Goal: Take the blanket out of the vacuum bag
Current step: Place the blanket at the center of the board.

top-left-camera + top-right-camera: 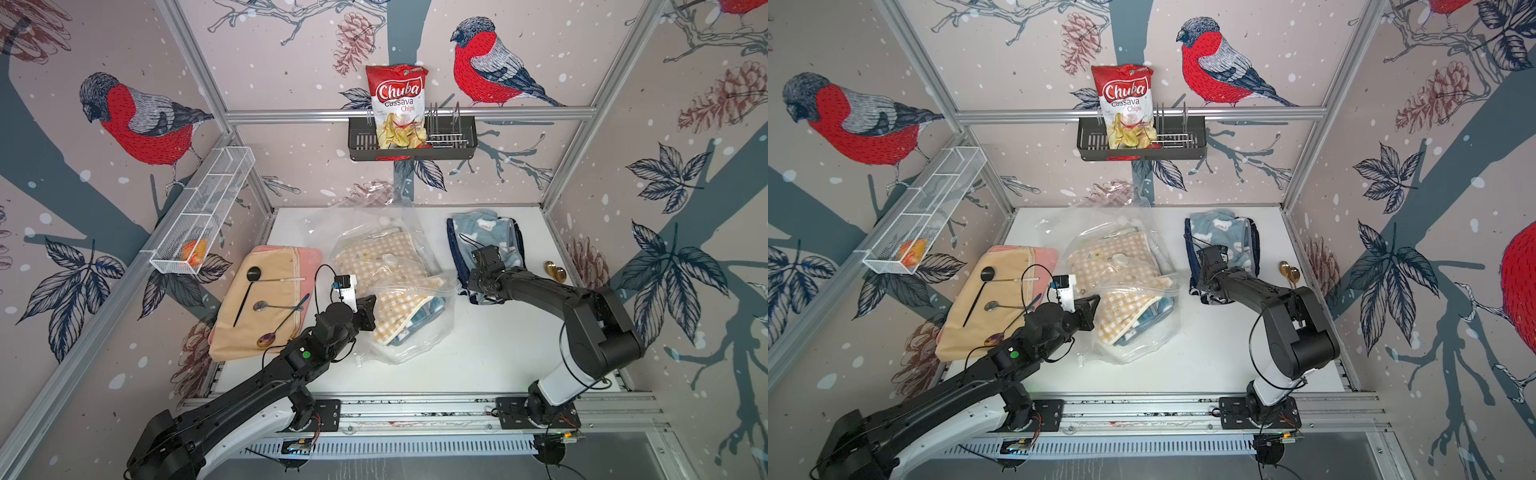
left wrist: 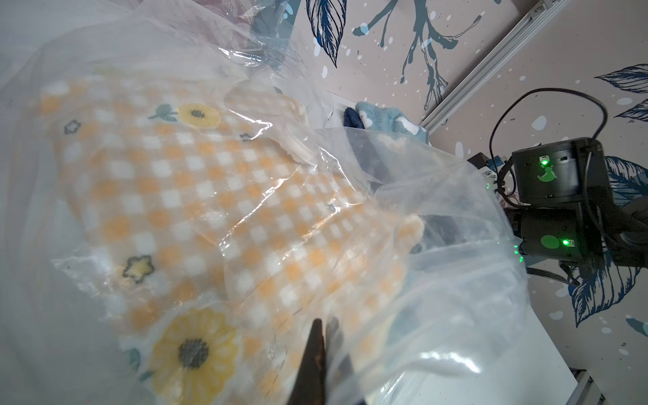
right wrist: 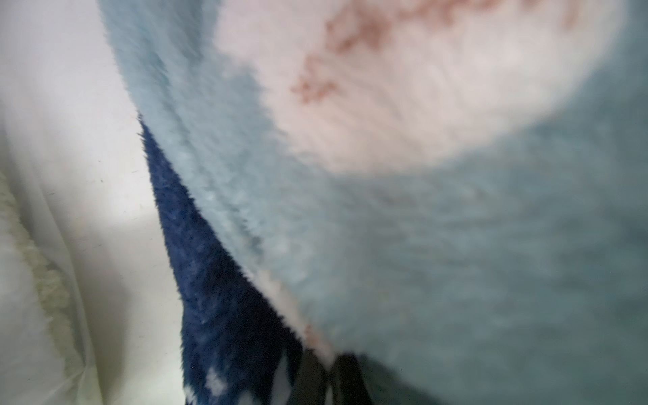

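White tabletop [image 1: 478, 361] inside a cell papered with bullfinches and pinecones; both arms reaching in from the near rail.

Left gripper [image 2: 324, 350]: pressed together, pinching a fold of clear film on the vacuum bag [image 1: 415, 353], at its left flank near the loose near end. One finger sharp in the left wrist view, its partner blurred behind plastic, hence film read as caught between.

Just beyond that pinch: yellow checked blanket [image 1: 374, 253] with daisy print, folded, wholly inside the bag. Round white valve cap [image 1: 389, 258] lying on top of it. Some blue fabric also visible inside, toward the near end; identity not clear.

Right gripper [image 3: 328, 375]: pressed together, tips against the pale hem of the blue fleece blanket [image 1: 486, 228]. Cannot tell whether any fleece is actually nipped. Fleece lying folded on top of navy fabric, right of the bag and apart from it, fully outside the plastic.

Further out: peach folded cloth [image 1: 249, 328] left of the bag, carrying several spoons [image 1: 274, 306]; untouched by either arm.

Progress, as judged: bag slack and puffed, no longer vacuum-tight, near end apparently open. One blanket out. Checked blanket not yet extracted, so roughly midway if the contents must all come out. Left to do: keep the film anchored, reach in, draw out the checked fabric.
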You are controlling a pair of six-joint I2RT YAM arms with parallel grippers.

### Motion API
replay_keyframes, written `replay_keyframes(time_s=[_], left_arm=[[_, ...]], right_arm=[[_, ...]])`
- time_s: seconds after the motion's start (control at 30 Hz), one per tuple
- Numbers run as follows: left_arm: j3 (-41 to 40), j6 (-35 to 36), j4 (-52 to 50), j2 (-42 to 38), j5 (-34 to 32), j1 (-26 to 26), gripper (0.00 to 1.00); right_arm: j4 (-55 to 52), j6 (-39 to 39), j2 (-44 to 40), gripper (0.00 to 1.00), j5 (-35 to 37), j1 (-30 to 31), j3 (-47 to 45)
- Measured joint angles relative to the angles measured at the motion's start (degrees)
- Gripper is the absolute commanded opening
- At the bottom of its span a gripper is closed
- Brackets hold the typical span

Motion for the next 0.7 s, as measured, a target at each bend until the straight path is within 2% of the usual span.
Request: replay_keyframes(time_s=[0.1, 0.23, 0.4, 0.43, 0.5, 0.57, 0.6, 0.63, 0.67, 0.7], left_arm=[[0.22, 0.11, -0.04, 0.37, 0.02, 0.00, 0.00], [1.33, 0.13, -0.09, 0.94, 0.07, 0.02, 0.00], [2.82, 0.37, -0.07, 1.97, 0.17, 0.02, 0.00], [2.97, 0.61, -0.04, 2.19, 0.22, 0.02, 0.00], [3.04, 0.76, -0.09, 2.36, 0.42, 0.02, 0.00], [3.04, 0.74, -0.11, 2.27, 1.01, 0.02, 0.00], [3.04, 1.01, -0.17, 2.16, 1.46, 0.02, 0.00], [3.04, 0.98, -0.28, 1.95, 1.53, 0.04, 0.00], [3.04, 0.98, -0.48, 1.66, 1.53, 0.04, 0.00], [3.04, 0.98, -0.55, 1.42, 1.51, 0.04, 0.00]], right_arm=[[-0.02, -0.15, -4.42, 0.00, -1.11, 0.00, -0.39], [0.02, -0.44, -10.82, 0.00, -6.34, -0.22, 0.57], [0.24, -1.42, -9.66, 0.00, -13.79, -0.83, 4.59], [0.35, -1.44, -8.15, 0.04, -15.26, -0.85, 5.16], [0.81, -1.42, -5.51, 0.21, -17.84, -0.83, 5.22], [1.62, -1.33, -3.21, 0.26, -20.33, -0.83, 3.96], [2.01, -1.31, -2.64, 0.33, -21.31, -0.81, 3.08], [2.51, -0.74, -2.25, 0.46, -22.67, -0.81, 1.95], [2.62, -0.28, -2.25, 0.53, -23.69, -0.81, 1.09], [2.78, 0.02, -2.56, 0.56, -24.39, -0.81, 0.50]])
